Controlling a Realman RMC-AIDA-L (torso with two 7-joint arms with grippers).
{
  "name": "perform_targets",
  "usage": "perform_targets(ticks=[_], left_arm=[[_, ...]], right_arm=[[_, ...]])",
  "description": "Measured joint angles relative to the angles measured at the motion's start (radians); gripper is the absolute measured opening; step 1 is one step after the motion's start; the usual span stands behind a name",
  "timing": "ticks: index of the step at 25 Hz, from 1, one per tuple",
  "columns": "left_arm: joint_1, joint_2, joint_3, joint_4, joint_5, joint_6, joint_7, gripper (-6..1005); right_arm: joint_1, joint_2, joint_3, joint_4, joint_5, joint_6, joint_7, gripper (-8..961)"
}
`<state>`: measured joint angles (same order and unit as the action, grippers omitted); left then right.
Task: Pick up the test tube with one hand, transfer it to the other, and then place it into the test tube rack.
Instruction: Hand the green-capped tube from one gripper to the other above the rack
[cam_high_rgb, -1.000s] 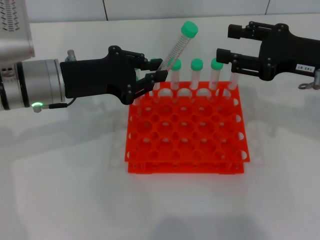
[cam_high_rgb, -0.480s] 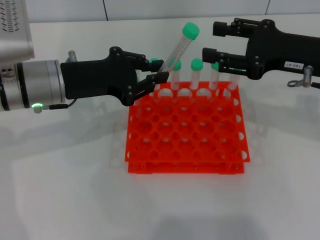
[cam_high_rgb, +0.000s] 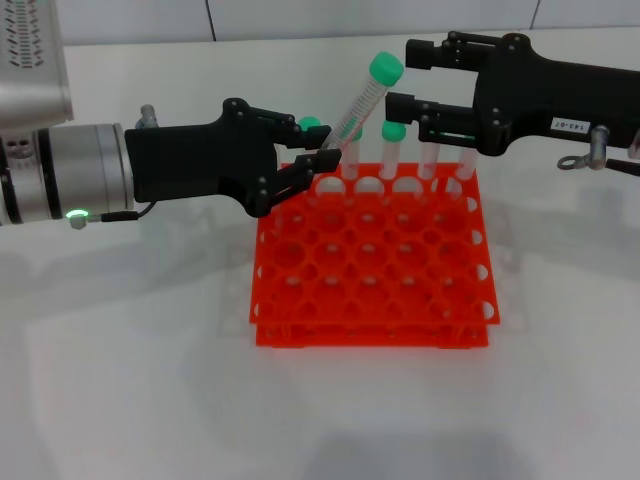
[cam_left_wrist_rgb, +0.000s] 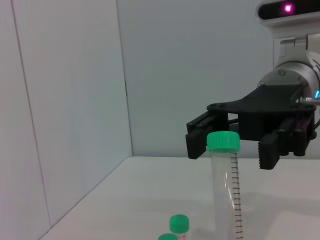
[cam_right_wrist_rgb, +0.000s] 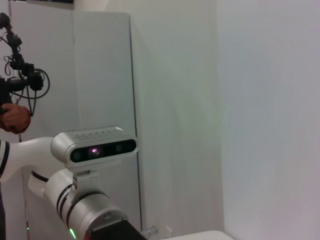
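Left gripper (cam_high_rgb: 322, 160): reaching in from 9 o'clock over the rack's far-left corner, its jaws clamping the lower part of the tube.
Tube (cam_high_rgb: 359, 104): being held in the air, leaning with its green cap toward 1 o'clock, its lower end above the rack's back row; in the left wrist view the tube (cam_left_wrist_rgb: 226, 192) is standing in the foreground with its cap in front of the right gripper.
Right gripper (cam_high_rgb: 402, 79): coming in from 3 o'clock at cap height, fingers spread apart, one finger above and one below the cap level; the cap is sitting just at the fingertips, and whether they are touching it is hard to judge. In the left wrist view the right gripper (cam_left_wrist_rgb: 229, 145) is facing the camera with its fingers on either side of the cap.
Rack (cam_high_rgb: 370, 258): sitting on the white table (cam_high_rgb: 130, 380) at centre, with several other capped tubes (cam_high_rgb: 392, 150) standing upright in its back row.
Label (cam_high_rgb: 572, 124): white, showing on the right gripper's side, with a metal hook (cam_high_rgb: 585, 157) hanging at its wrist.
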<state>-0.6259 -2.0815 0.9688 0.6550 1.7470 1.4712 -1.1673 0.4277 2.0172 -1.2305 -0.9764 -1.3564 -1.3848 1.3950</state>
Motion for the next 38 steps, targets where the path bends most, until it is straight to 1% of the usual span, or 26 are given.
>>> perform_targets(ticks=[26, 37, 38], left_arm=[[0.0, 0.0, 0.002, 0.0, 0.004, 0.0, 0.0, 195], [0.0, 0.0, 0.011, 0.0, 0.004, -0.001, 0.0, 195], [0.0, 0.0, 0.013, 0.0, 0.004, -0.001, 0.0, 195]], right_arm=[[0.036, 0.002, -0.026, 0.004, 0.0, 0.009, 0.0, 619], [0.04, 0.001, -0.027, 0.006, 0.0, 0.014, 0.002, 499], [0.04, 0.001, -0.027, 0.007, 0.0, 0.015, 0.003, 442]])
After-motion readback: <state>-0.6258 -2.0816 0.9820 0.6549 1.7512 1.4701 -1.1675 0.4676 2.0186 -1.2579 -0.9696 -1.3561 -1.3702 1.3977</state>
